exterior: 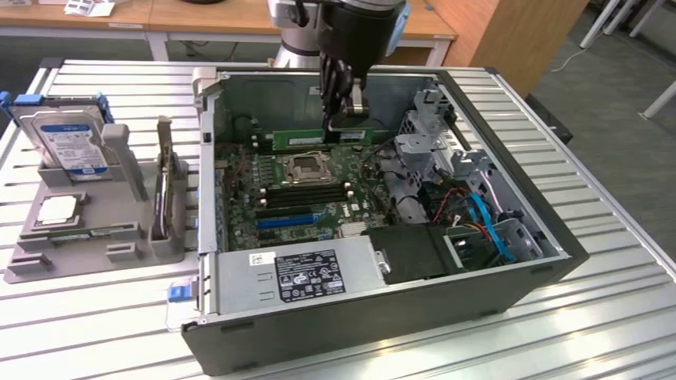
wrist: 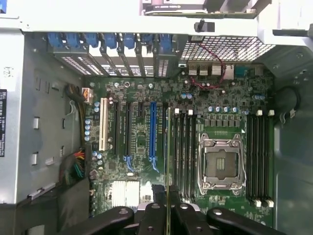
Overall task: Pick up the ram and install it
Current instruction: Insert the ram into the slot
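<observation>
My gripper hangs inside the open computer case, shut on the ram. The ram is a long green stick held level on its edge above the back part of the motherboard. In the wrist view the ram shows edge-on as a thin line running out from between the black fingers. It lies over the board just beside the row of black memory slots next to the CPU socket. In the exterior view the CPU socket and the memory slots lie below and in front of the ram.
A grey tray at the exterior view's left holds a hard drive, a silver CPU chip and an upright card. Inside the case are the power supply, a metal drive cage and blue cables.
</observation>
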Available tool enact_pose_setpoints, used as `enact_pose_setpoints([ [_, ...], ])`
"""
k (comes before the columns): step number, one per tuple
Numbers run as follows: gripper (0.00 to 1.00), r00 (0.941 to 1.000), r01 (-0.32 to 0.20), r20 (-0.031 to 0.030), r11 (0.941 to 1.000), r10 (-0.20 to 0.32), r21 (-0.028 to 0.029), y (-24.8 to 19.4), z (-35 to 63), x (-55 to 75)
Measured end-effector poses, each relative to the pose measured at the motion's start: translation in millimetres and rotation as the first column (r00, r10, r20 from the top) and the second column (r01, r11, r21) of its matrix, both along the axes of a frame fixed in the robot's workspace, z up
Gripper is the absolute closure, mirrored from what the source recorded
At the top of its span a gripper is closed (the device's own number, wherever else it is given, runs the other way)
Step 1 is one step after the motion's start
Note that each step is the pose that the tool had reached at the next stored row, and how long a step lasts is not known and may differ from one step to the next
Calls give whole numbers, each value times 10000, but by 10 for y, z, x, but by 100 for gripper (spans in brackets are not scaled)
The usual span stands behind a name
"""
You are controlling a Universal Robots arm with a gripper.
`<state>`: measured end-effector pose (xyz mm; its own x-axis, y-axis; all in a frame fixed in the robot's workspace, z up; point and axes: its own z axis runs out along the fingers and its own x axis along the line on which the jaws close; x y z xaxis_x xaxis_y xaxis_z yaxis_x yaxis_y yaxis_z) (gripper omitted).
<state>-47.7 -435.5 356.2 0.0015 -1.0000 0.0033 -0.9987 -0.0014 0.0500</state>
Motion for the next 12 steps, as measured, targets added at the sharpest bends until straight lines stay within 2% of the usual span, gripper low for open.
enact_pose_setpoints([
  [10, 86, 10000, 44, 0, 10000, -44, -1, 2, -181, -1],
  [12, 86, 10000, 73, -2, 10000, -73, -4, 44, -216, -2],
])
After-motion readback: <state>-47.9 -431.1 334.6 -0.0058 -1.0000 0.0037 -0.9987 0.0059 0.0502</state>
